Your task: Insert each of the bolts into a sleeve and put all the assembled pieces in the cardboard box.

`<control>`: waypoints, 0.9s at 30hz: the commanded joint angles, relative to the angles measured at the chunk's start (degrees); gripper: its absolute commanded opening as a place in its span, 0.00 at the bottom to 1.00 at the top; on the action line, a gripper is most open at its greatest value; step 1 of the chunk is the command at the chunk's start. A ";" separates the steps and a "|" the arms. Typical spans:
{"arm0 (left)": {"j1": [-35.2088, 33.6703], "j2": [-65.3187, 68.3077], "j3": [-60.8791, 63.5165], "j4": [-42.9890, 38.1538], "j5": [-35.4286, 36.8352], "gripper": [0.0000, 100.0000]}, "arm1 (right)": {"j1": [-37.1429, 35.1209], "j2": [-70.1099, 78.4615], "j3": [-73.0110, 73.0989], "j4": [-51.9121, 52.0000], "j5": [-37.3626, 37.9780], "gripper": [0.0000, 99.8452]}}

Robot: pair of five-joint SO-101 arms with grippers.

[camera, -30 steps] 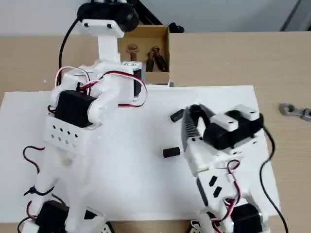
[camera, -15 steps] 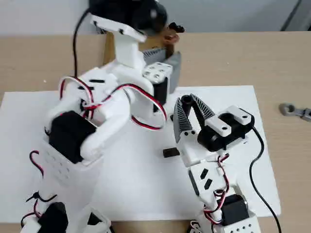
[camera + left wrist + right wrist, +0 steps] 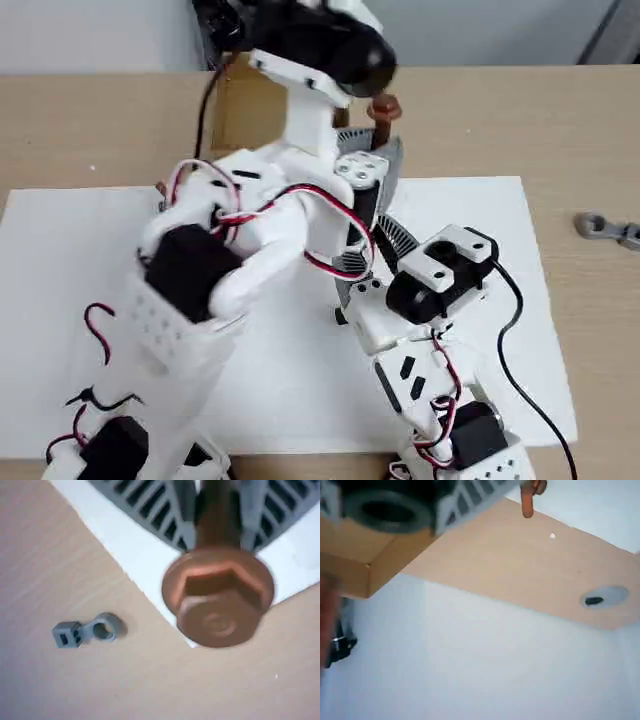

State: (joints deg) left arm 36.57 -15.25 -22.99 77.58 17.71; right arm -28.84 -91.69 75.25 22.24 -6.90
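Going big to small: a white sheet (image 3: 80, 300) covers most of the table (image 3: 560, 120). The left gripper (image 3: 380, 140) hangs over the sheet's far edge, near the box (image 3: 235, 115). It's clamped tight on a copper bolt (image 3: 217, 597), head sticking out past the fingertips. The right gripper (image 3: 372, 252) sits just below it, can't tell its state. One black sleeve (image 3: 341, 316) lies on the sheet right beside it.

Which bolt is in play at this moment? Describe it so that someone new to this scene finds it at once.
Start at the tall white left arm over the white sheet. At its far end the left gripper clamps a bolt by the shank between grey ribbed fingers. The bolt is copper-coloured with a hexagonal flanged head and is held off the table, unlike the small grey ring-ended piece lying on bare wood.
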 commanded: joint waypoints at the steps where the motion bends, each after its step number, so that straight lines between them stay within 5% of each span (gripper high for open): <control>1: -0.18 -2.29 -0.31 -1.05 -0.35 0.00 | -0.48 -0.92 -0.79 -1.63 3.43 0.00; 17: -5.19 -1.85 0.48 4.04 -0.26 0.00 | -0.31 -0.92 -0.79 -1.63 3.60 0.00; 27: -5.19 -2.29 11.74 -3.08 -0.35 0.00 | -0.31 -0.92 -0.79 -1.10 3.60 0.00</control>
State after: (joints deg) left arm 31.56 -15.25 -11.91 77.85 17.71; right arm -28.84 -91.69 75.25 22.24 -3.82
